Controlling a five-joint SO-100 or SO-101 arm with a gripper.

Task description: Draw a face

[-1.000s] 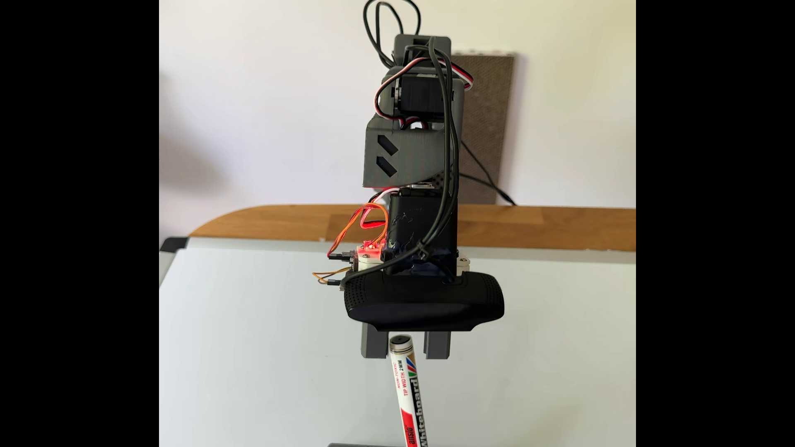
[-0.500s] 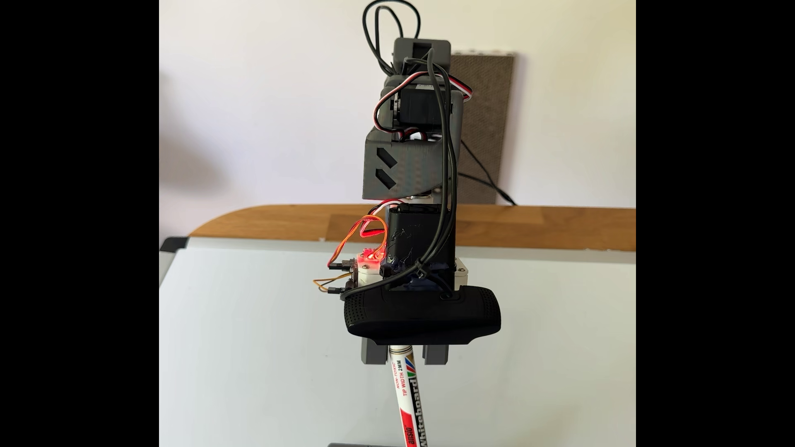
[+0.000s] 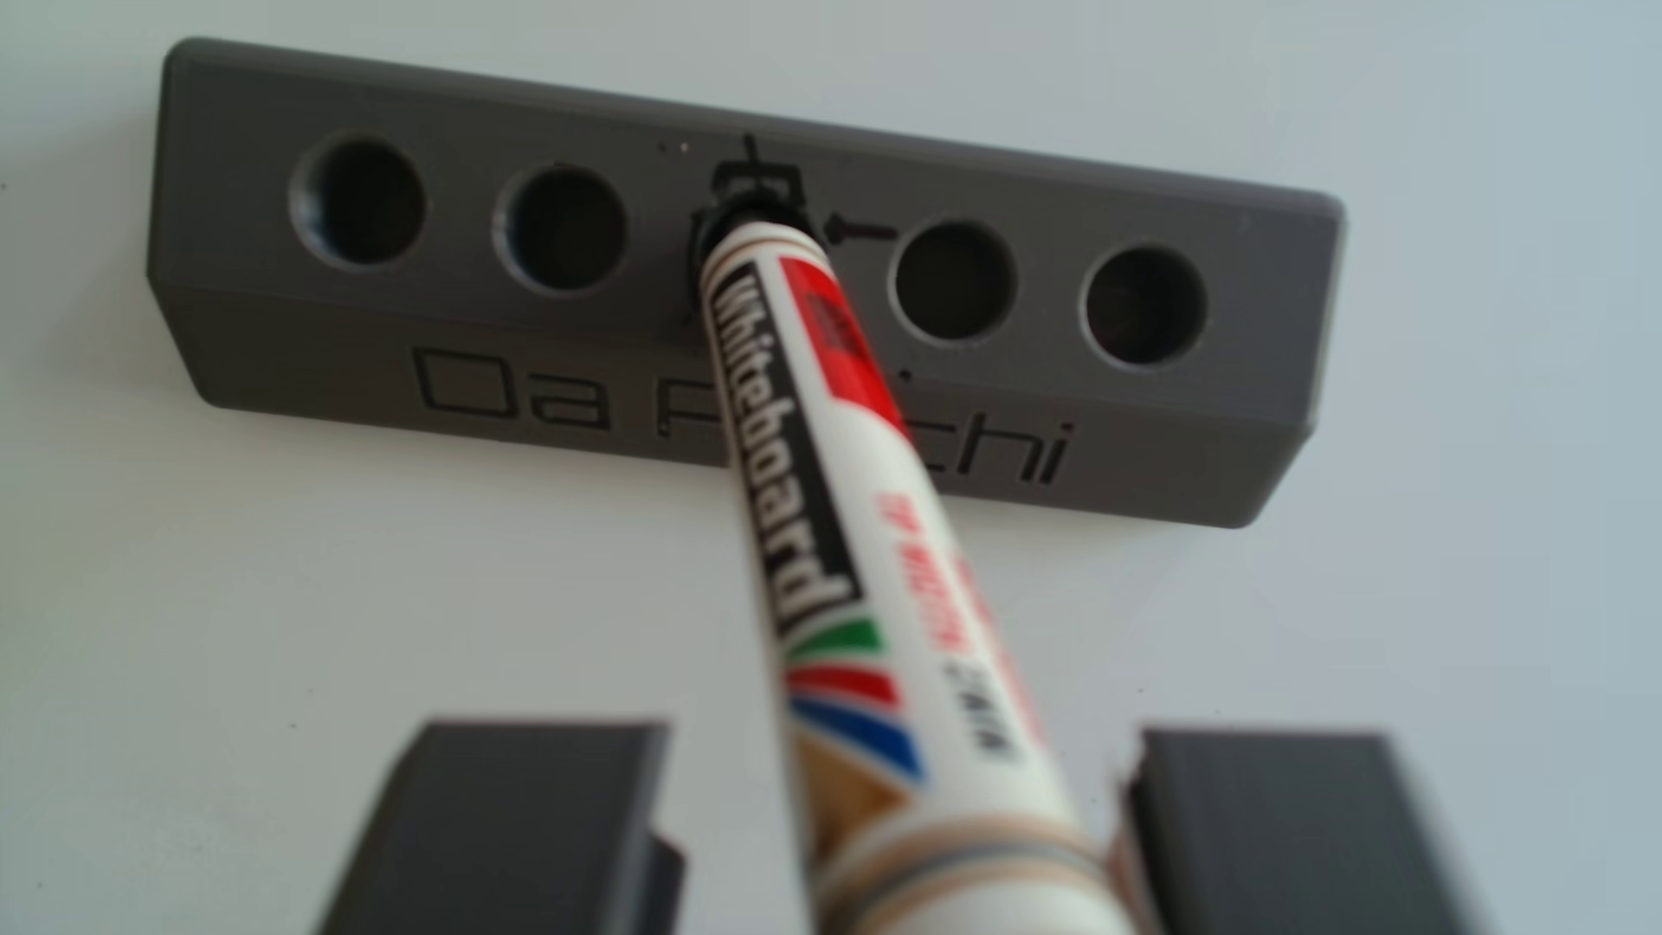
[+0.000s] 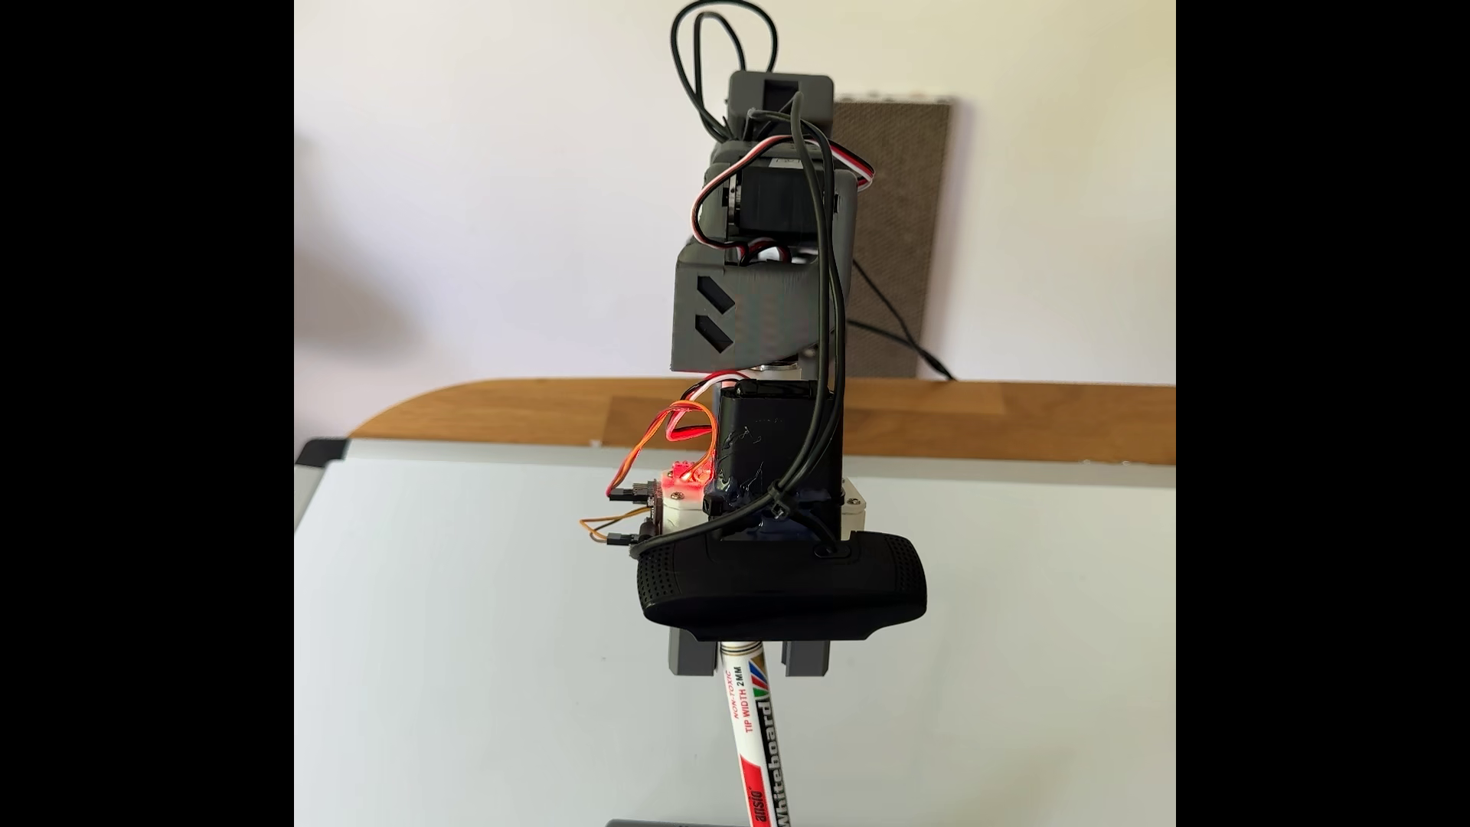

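A white whiteboard marker (image 3: 809,467) stands tilted in the middle hole of a grey holder (image 3: 1259,405) engraved "Da Pinchi". My gripper (image 3: 899,733) is open, with one grey finger (image 3: 504,827) to the left of the marker's upper end and the other close on its right. In the fixed view the gripper (image 4: 748,668) straddles the top of the marker (image 4: 756,739) under the black camera (image 4: 779,588). The face is out of view.
The holder has several open round holes (image 3: 360,202) and lies on a whiteboard (image 4: 477,636) over a wooden table (image 4: 994,421). A sliver of the holder (image 4: 660,823) sits at the bottom edge. Cables hang along the arm (image 4: 823,318).
The arm has come down, so the gripper fingers now sit on either side of the marker's top, which is hidden under the camera. In the last half second it barely moved.
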